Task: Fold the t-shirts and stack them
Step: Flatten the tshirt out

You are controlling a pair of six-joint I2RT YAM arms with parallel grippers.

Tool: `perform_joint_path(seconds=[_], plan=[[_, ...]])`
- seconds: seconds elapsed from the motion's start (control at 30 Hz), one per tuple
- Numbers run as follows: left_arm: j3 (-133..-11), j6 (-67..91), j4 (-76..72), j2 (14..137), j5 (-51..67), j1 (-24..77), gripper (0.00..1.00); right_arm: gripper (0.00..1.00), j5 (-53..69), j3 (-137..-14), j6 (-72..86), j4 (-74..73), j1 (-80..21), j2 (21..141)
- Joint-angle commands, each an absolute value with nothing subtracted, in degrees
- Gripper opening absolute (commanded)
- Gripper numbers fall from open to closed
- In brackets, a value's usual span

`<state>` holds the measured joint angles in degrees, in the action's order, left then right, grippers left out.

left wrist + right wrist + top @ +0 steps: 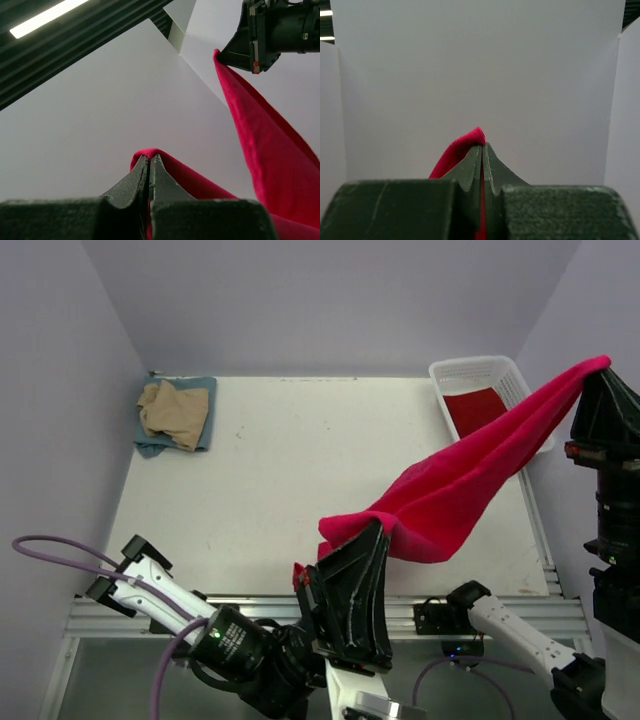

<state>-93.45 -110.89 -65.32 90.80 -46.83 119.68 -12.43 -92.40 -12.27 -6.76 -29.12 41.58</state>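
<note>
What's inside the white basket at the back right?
In the white basket lies a red cloth, covering the floor that shows. The lifted red t-shirt crosses over the basket's right side and hides that part. Anything under the cloth is hidden too.

Around me stand three plain, pale lavender-grey walls: a back wall (330,300), a left wall (50,440) and a right wall (590,290), meeting the white table (280,490) at its far and side edges. The tabletop carries a few faint scuffs. An aluminium rail (250,607) runs along its near edge. Overhead, a bright light strip (45,17) glows in a dark slatted ceiling (100,35).
</note>
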Motion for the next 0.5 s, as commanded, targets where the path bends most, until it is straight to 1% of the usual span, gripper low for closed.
perform_joint_path(seconds=[0.0, 0.07, 0.1, 0.13, 0.17, 0.2, 0.23, 0.27, 0.37, 0.47], plan=[[-92.9, -123.7, -94.3, 82.3, -47.4, 122.1, 0.00, 0.00, -14.0, -91.8, -12.7, -6.6, -28.7, 49.1], [-91.1, -116.1, -88.9, 79.4, -49.4, 116.9, 0.00, 0.00, -16.7, -92.4, -13.6, -7.1, -28.7, 52.5], [-90.9, -113.1, -86.9, 77.9, -51.0, 114.5, 0.00, 0.00, -17.7, -92.8, -14.7, -7.6, -28.7, 56.2], [-90.0, -109.9, -81.8, 76.9, -51.5, 109.4, 0.00, 0.00, -18.7, -92.9, -15.1, -7.6, -28.7, 57.9], [-89.6, -102.0, -78.3, 75.8, -51.9, 106.6, 0.00, 0.00, -20.1, -93.1, -16.0, -7.6, -28.7, 59.5], [-89.4, -97.9, -74.3, 73.3, -52.4, 104.2, 0.00, 0.00, -21.0, -93.7, -16.5, -7.6, -28.7, 63.0], [-89.3, -94.1, -66.9, 72.3, -52.4, 99.9, 0.00, 0.00, -21.6, -94.2, -17.0, -7.9, -28.7, 64.3], [-89.5, -90.0, -64.5, 71.6, -52.5, 98.5, 0.00, 0.00, -21.7, -94.9, -16.7, -8.5, -28.7, 65.6], [-89.0, -93.9, -66.1, 72.0, -53.6, 97.3, 0.00, 0.00, -20.6, -95.1, -14.4, -8.4, -28.7, 65.1], [-87.3, -98.2, -70.0, 73.3, -54.8, 97.7, 0.00, 0.00, -17.8, -94.5, -13.5, -7.9, -28.7, 61.6]])
